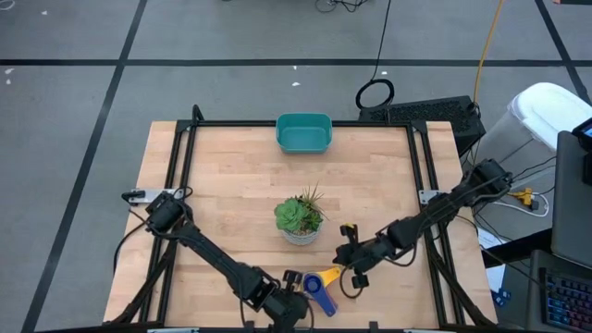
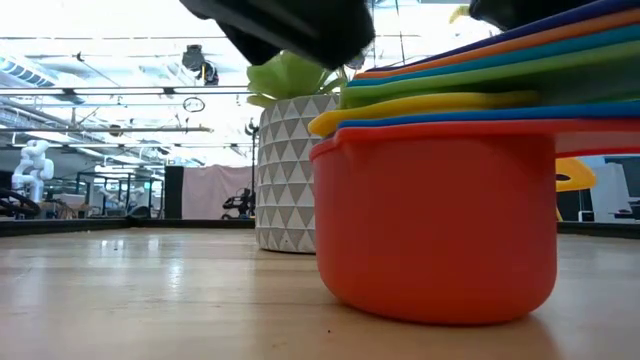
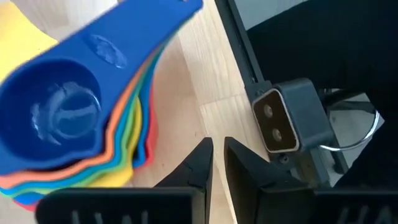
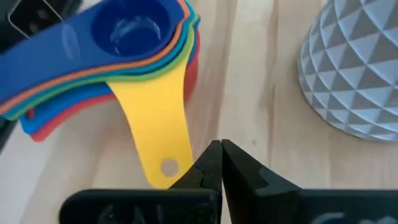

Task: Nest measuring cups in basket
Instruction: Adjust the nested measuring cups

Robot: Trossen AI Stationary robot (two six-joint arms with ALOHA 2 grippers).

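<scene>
Your measuring cups (image 1: 322,282) sit as one nested stack on the near edge of the table, between the two arms and well apart from the basket (image 1: 304,132), which stands empty at the far edge beyond the potted plant (image 1: 300,218). The stack's handles fan out: the blue handle on top runs one way, while the yellow handle (image 4: 160,130) sticks out alone toward your right arm. That yellow handle is the thing to watch. In the right wrist view its long axis points almost straight at the right gripper (image 4: 221,163), whose fingers are pinched together with nothing between them, the tips just beside the handle's holed end. You would have to open them before closing on it. The left gripper (image 3: 217,163) is also near the stack, but it faces past it toward the table's frame, its fingers nearly closed and empty, with the cups off to one side. So the right arm looks better lined up for the pick, and the carry will then run away from you, past the plant, to the basket.
</scene>
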